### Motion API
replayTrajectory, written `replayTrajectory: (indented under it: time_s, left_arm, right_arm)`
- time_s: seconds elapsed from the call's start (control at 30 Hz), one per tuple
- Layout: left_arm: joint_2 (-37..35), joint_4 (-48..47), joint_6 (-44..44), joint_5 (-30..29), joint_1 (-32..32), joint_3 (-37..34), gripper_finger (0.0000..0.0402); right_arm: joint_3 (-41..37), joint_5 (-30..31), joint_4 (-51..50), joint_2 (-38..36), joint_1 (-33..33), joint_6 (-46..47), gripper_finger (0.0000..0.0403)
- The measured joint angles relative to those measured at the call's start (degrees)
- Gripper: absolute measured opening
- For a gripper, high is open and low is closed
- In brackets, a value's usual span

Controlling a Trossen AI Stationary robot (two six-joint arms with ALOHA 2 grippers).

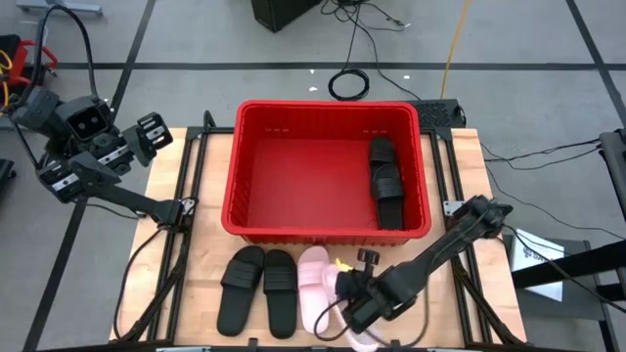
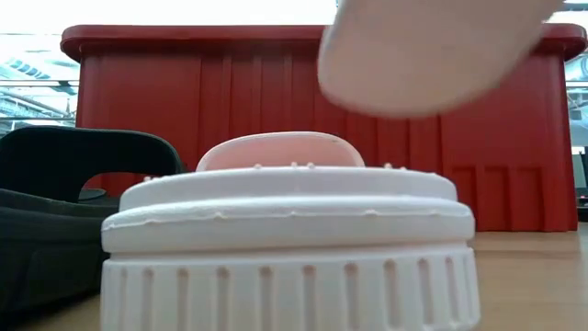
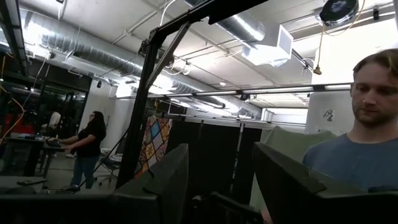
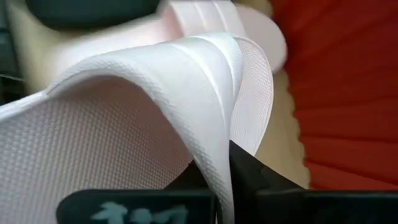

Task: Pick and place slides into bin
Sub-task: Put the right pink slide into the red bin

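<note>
The red bin (image 1: 328, 106) stands at the table's middle with one black slide (image 1: 384, 181) lying inside along its right wall. In front of it two more black slides (image 1: 242, 288) (image 1: 280, 291) and one pale pink slide (image 1: 313, 284) rest sole-down on the table. My right gripper (image 1: 354, 311) hovers just right of them, shut on the second pale pink slide (image 2: 432, 55), which is largely hidden under the gripper in the high view. My left gripper (image 1: 155, 137) waits open, raised beyond the table's far left corner. My right gripper pinches the pink slide's wide strap (image 4: 214, 118) at its edge between its two fingers, with one dark finger (image 4: 252, 177) on the strap's outer side and the other beneath it. The fingers slant down from above. The slide hangs tilted below them, clear of the table.
The bin's near wall (image 2: 276, 101) rises right behind the resting slides. Dark frame rails (image 1: 186, 244) run along both sides of the table, and cables (image 1: 347, 83) lie on the floor beyond it. People (image 3: 373, 124) are in the room behind.
</note>
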Motion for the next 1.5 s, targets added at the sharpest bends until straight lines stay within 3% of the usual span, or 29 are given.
replayTrajectory:
  time_s: [0.23, 0.43, 0.7, 1.0, 1.17, 1.3, 1.5]
  left_arm:
    - [0.0, -0.07, -0.25, 0.47, 0.0, 0.0, 0.0186]
    - [0.0, -0.93, -0.42, 2.46, 0.02, 0.0, 0.0186]
    - [-0.09, -0.86, -2.05, 5.03, 0.0, 0.0, 0.0186]
    - [-0.09, -0.79, -2.18, 5.67, 0.0, 0.0, 0.0186]
    - [0.04, -0.72, -0.02, 4.16, 0.01, 0.0, 0.0186]
    - [0.07, -0.71, 1.32, -1.2, 0.02, 0.0, 0.0186]
    - [0.04, -0.56, 2.6, -5.15, 0.38, 0.0, 0.0186]
  right_arm:
    - [0.0, -2.27, 12.72, -8.55, -1.1, -5.59, 0.0001]
    - [0.0, -2.25, 31.29, -12.76, -4.18, -12.81, 0.0001]
    - [0.03, -2.13, 57.25, -13.63, -8.8, -27.15, 0.0001]
    - [0.04, 2.53, 71.54, -13.58, -14.9, -40.48, 0.0001]
    - [0.04, 2.83, 75.85, -13.72, -19.45, -43.33, 0.0002]
    - [0.02, 2.8, 74.86, -14.92, -23.52, -41.51, 0.0003]
    - [0.04, 2.61, 64.32, -20.56, -28.47, -42.25, 0.0003]
